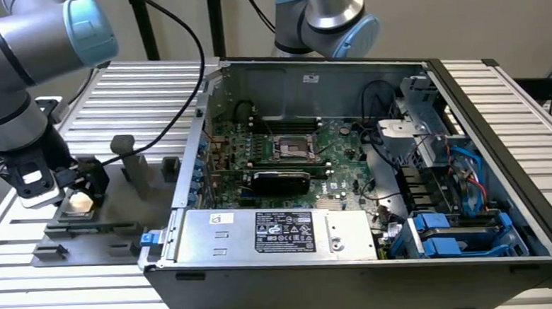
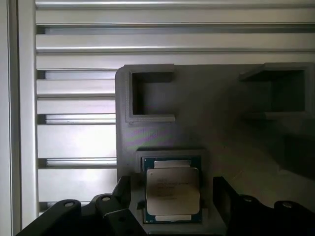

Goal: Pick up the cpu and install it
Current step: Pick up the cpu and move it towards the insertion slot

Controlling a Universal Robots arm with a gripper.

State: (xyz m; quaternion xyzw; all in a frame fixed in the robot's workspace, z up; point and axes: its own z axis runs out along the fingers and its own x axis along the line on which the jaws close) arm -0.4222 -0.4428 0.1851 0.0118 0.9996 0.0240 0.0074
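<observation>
The cpu (image 2: 172, 191), a flat square chip with a silvery top and a dark rim, lies in a recess of the grey plastic tray (image 2: 197, 123). My gripper (image 2: 170, 187) hangs just above it, open, with one dark finger (image 2: 115, 201) on each side of the chip and nothing held. In the exterior view the gripper (image 1: 75, 199) is low over the tray (image 1: 91, 238) at that view's left, beside the computer case. The black cpu socket (image 1: 293, 148) sits on the motherboard inside the open case.
The open computer case (image 1: 358, 270) takes up the middle, with a power supply (image 1: 271, 232), cables and blue drive bays (image 1: 450, 234) inside. Upright grey tray blocks (image 1: 130, 166) stand between gripper and case. A second robot arm (image 1: 330, 17) rises behind the case. Ribbed aluminium table (image 1: 66, 300) underneath.
</observation>
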